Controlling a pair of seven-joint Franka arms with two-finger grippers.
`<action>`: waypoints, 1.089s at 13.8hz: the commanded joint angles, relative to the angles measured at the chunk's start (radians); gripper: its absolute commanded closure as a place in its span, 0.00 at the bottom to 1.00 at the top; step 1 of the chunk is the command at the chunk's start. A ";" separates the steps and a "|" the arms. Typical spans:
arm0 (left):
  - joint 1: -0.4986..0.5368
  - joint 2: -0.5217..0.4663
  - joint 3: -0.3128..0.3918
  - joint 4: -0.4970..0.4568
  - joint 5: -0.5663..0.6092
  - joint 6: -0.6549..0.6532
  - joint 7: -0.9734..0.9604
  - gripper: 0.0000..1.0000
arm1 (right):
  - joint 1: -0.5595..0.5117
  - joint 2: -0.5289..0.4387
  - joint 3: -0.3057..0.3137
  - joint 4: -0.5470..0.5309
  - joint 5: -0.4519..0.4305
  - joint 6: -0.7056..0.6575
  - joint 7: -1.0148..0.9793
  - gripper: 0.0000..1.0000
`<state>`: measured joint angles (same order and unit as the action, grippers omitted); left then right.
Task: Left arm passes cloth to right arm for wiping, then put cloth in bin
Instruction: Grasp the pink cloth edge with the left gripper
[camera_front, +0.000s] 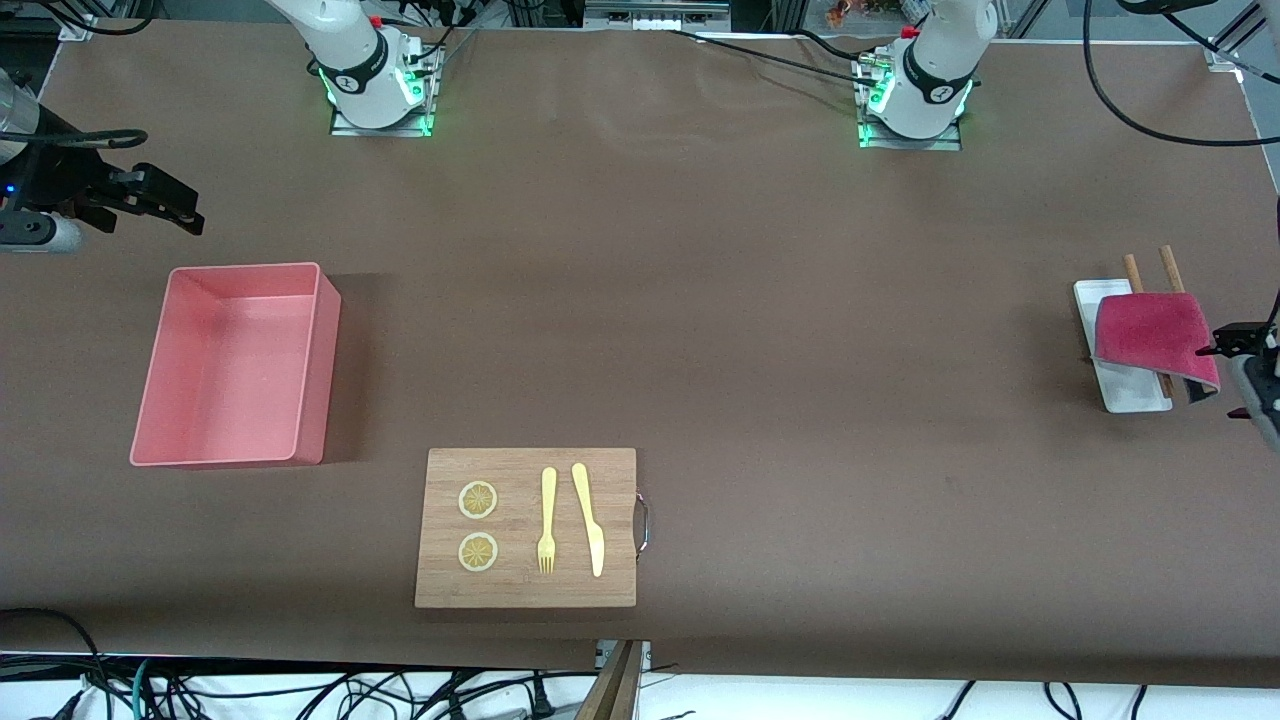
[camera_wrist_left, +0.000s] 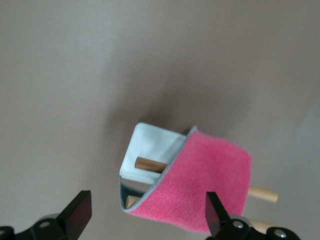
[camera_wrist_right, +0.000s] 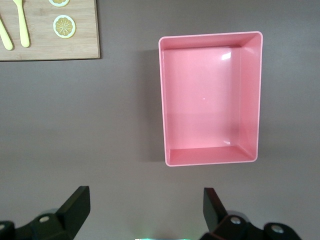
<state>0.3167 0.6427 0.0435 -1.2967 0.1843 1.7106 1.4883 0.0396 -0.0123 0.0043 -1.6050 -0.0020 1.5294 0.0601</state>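
Our wooden cutting board (camera_front: 526, 527) lies nearest. Our left gripper (camera_wrist_left: 145, 220) hangs wide open, empty, over the small crimson-pink terry cloth (camera_wrist_left: 200, 189). Our right gripper (camera_wrist_right: 145, 212) waits wide open, empty, near the salmon-pink plastic bin (camera_wrist_right: 252, 95).

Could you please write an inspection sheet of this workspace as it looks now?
Surface: brown table, flat.
Job's things: cloth draped over wooden sticks on a white tray, at the left arm's end; bin empty, at the right arm's end.
Clutter: cutting board with two lemon slices, fork and knife, nearer the front camera than the bin.
Grippers: left gripper open over the cloth; right gripper open, waiting beside the bin.
Cables: cables below the table's near edge.
Surroundings: two other white robot arms at the table's far edge.
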 joint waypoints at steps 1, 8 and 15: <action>-0.011 0.052 0.004 0.030 0.105 -0.006 0.047 0.00 | -0.007 -0.001 0.005 0.014 0.013 -0.014 -0.009 0.00; -0.007 0.077 0.004 -0.035 0.115 -0.019 0.063 0.00 | -0.007 0.000 0.005 0.014 0.011 -0.008 -0.020 0.00; 0.010 0.075 0.004 -0.042 0.113 -0.138 0.092 0.49 | -0.007 0.000 0.005 0.014 0.011 -0.011 -0.020 0.00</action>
<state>0.3233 0.7306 0.0514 -1.3347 0.2751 1.6009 1.5470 0.0396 -0.0123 0.0043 -1.6050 -0.0020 1.5296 0.0593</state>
